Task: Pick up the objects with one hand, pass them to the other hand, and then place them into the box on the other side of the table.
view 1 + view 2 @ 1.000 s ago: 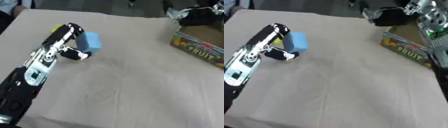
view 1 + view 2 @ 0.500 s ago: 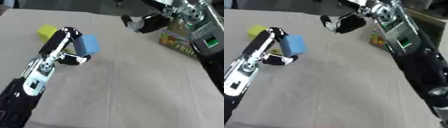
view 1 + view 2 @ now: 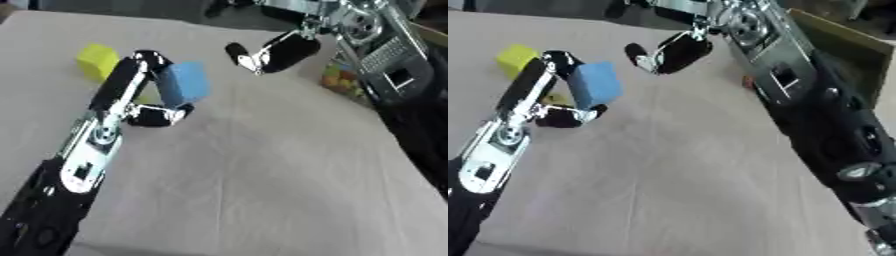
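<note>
The box (image 3: pixel 343 80) at 2 o'clock is mostly hidden behind the right arm; in the left eye view only a strip of its printed side shows, and in the right eye view a brown flap at the upper right edge. The left arm is cut off at the lower left corner, and the right arm runs out of view at the lower right.

Two blocks show. One blue block (image 3: pixel 184 83) sits at 11 o'clock, held by the left hand (image 3: pixel 144 95): fingers curl over its top-left edge and the thumb lies under its lower edge. The block is lifted clear of the worktop (image 3: pixel 262 180). One yellow block (image 3: pixel 96 59) lies on the worktop further toward 10 o'clock, just beside the left hand's fingers; part of it is covered by them. A small yellowish patch under the left palm is too unclear to name.

The right hand (image 3: pixel 276 52) hangs at 12 o'clock, near the blue block but apart from it, fingers loosely spread toward it and holding nothing.
</note>
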`<action>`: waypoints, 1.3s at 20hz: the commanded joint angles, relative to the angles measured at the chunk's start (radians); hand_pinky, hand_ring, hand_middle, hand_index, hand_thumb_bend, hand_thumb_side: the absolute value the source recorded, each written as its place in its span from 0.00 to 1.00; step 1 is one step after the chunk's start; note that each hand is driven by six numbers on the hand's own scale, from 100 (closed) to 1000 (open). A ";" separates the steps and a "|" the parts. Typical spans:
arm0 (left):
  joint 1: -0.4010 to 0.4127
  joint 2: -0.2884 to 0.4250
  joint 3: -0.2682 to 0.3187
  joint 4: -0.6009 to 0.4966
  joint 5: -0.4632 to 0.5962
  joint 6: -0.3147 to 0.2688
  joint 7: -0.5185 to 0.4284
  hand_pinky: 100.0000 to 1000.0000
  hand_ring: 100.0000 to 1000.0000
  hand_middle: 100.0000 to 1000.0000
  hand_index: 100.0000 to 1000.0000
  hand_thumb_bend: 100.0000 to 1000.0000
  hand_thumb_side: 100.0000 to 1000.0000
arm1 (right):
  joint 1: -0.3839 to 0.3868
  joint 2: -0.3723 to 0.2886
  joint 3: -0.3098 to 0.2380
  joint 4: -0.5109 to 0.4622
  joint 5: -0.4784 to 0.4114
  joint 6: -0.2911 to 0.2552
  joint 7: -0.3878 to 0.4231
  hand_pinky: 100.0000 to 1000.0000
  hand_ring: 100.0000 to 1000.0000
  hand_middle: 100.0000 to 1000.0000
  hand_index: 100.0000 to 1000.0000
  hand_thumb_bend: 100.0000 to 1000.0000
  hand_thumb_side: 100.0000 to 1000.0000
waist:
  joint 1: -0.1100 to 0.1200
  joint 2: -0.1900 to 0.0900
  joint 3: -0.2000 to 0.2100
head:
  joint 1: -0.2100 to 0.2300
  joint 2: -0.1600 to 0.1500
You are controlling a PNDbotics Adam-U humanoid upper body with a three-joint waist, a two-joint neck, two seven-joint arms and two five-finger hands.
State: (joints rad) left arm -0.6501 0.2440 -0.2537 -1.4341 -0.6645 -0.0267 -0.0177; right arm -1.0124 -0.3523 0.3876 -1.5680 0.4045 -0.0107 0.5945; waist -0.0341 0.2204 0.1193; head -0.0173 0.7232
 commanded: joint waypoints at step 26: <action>0.023 -0.049 0.032 -0.076 0.155 -0.033 0.026 0.53 0.49 0.44 0.40 0.00 0.00 | -0.033 0.065 0.012 0.087 0.230 -0.187 0.049 1.00 1.00 0.80 0.89 0.20 0.43 | 0.010 -0.019 -0.001 | 0.013 0.009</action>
State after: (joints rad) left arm -0.6156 0.1921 -0.2307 -1.4863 -0.5197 -0.0639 0.0088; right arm -1.0290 -0.2849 0.4135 -1.4766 0.6281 -0.1879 0.6397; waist -0.0284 0.2205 0.1187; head -0.0070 0.7278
